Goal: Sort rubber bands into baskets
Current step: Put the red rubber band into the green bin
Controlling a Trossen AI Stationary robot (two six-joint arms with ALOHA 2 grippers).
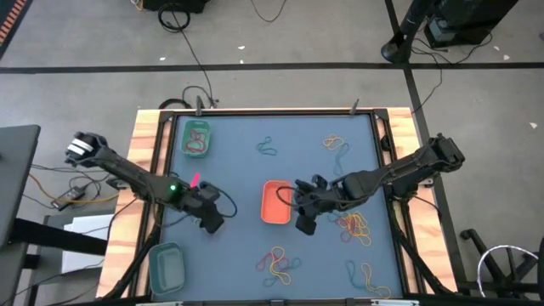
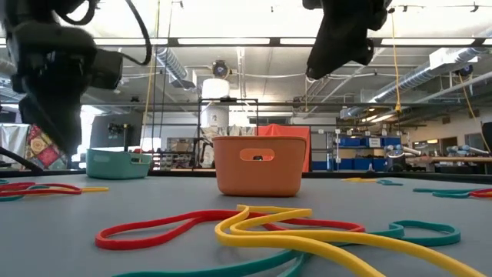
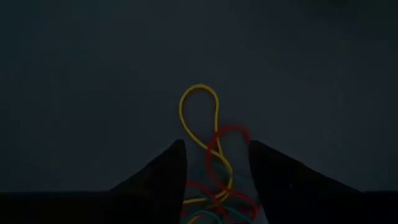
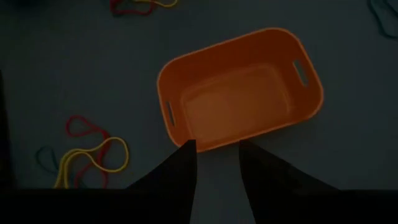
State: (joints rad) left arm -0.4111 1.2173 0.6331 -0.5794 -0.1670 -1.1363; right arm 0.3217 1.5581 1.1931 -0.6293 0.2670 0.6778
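So the rubber bands [image 2: 254, 231] were thin red, yellow and teal loops; orange basket [image 4: 239, 102] looked empty, and the left gripper [image 3: 216, 180] and right gripper [image 4: 217, 180] had their fingers apart.

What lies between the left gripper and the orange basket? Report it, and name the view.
Nothing. In the high view, the stretch from the left gripper to the orange basket is bare blue mat, with no rubber bands on it.

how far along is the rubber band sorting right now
Barely begun. The green basket holds a few red bands; the orange basket is empty. The left claw is open over a red-and-yellow tangle, and the right claw is open at the orange basket's edge. Several piles remain.
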